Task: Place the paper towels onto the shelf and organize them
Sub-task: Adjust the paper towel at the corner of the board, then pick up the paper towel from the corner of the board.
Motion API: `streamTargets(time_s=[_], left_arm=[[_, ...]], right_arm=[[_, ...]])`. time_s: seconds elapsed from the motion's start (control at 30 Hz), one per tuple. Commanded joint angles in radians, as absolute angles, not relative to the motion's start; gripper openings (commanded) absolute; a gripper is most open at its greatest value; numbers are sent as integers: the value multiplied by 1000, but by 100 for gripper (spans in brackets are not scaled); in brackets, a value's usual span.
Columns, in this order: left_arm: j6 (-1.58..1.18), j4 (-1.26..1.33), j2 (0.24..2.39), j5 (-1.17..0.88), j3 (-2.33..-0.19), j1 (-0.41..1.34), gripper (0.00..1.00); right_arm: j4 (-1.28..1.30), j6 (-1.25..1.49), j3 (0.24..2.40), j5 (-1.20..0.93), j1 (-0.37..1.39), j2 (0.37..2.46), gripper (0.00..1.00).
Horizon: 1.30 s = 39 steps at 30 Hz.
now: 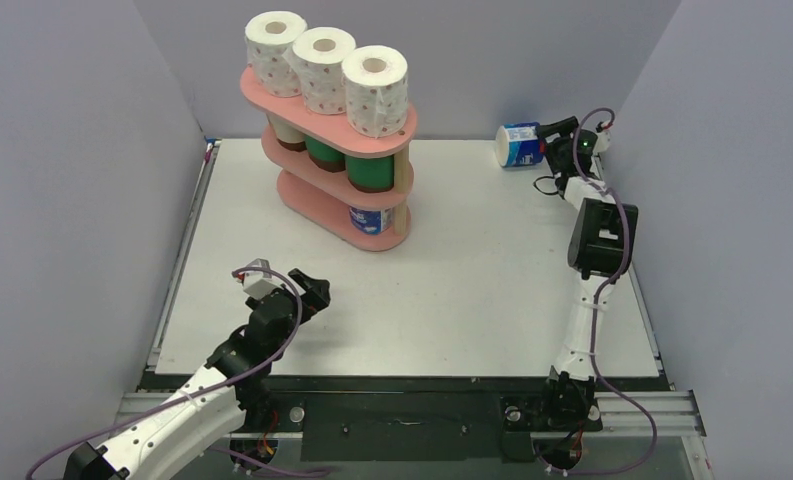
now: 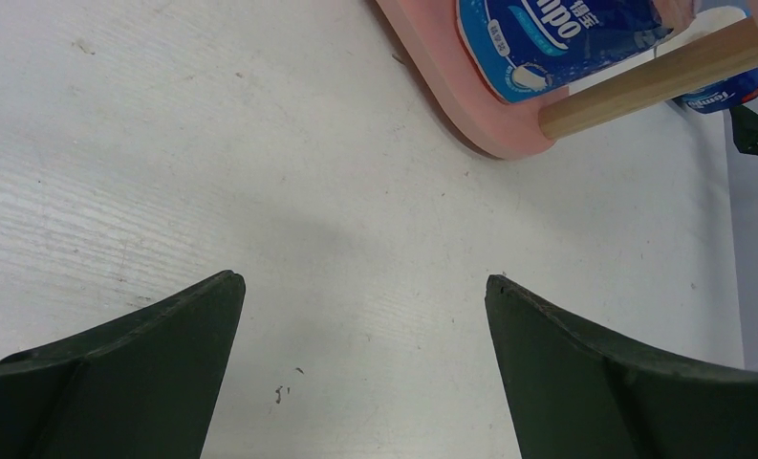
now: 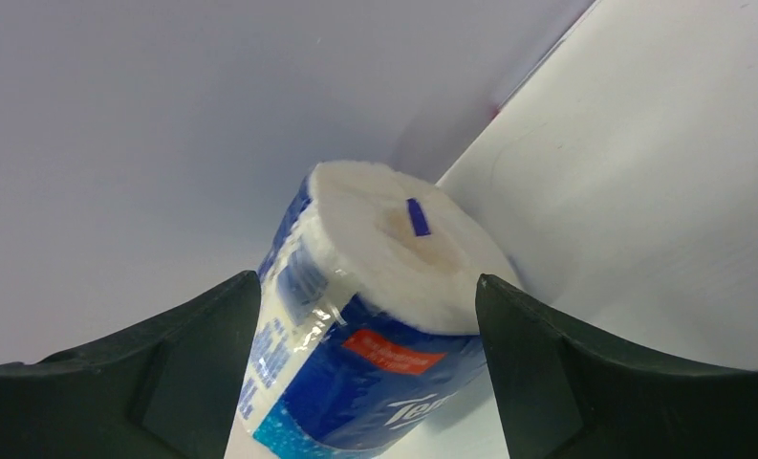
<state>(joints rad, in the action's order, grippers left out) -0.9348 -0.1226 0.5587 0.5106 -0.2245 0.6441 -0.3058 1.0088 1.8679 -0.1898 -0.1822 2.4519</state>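
Seen from above, the shelf [image 1: 317, 212] stands at the table's [image 1: 472, 290] back left. Three dotted rolls [image 1: 323, 68] stand upright in a row on its top board. Two green rolls [image 1: 368, 170] and a pale roll [image 1: 285, 130] fill the middle tier. A blue roll [image 1: 369, 218] sits at the right end of the bottom tier. The loose roll [image 1: 519, 144] lies on its side at the back right, well apart from the shelf, with the right gripper [image 1: 550, 140] at its right end. The left gripper [image 1: 312, 290] hangs low over the near left of the table.

From the left wrist, the left gripper [image 2: 365, 282] is released, its fingers [image 2: 164, 354] spread wide over bare table. The shelf's [image 2: 489, 129] rounded end, a wooden post [image 2: 652, 81] and the blue roll [image 2: 547, 38] show ahead.

From the right wrist, the loose roll [image 3: 394, 277] lies between the right gripper's [image 3: 365, 279] fingers [image 3: 193, 363], close to both. Whether they press on it I cannot tell.
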Motion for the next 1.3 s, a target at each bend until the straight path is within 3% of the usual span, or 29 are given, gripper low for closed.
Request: streamTargets(time_s=[0.0,0.67,0.97,1.27], left_arm=[[-935,-63,555,514,-228,637,98],[-921,-95,448,479,-211,638,97],[-925,-56,479,462,-208,638,97],[-920,-26,532,461,-223,638,98]], right_arm=[[-345,1014,1929,-221,-145,2435,78],[-576,1077,1406,-152,-47,2141,74],[-510,1032,1381,-160,-106,2090,77],[-466,1017,1523,-170,-122,2180,78]])
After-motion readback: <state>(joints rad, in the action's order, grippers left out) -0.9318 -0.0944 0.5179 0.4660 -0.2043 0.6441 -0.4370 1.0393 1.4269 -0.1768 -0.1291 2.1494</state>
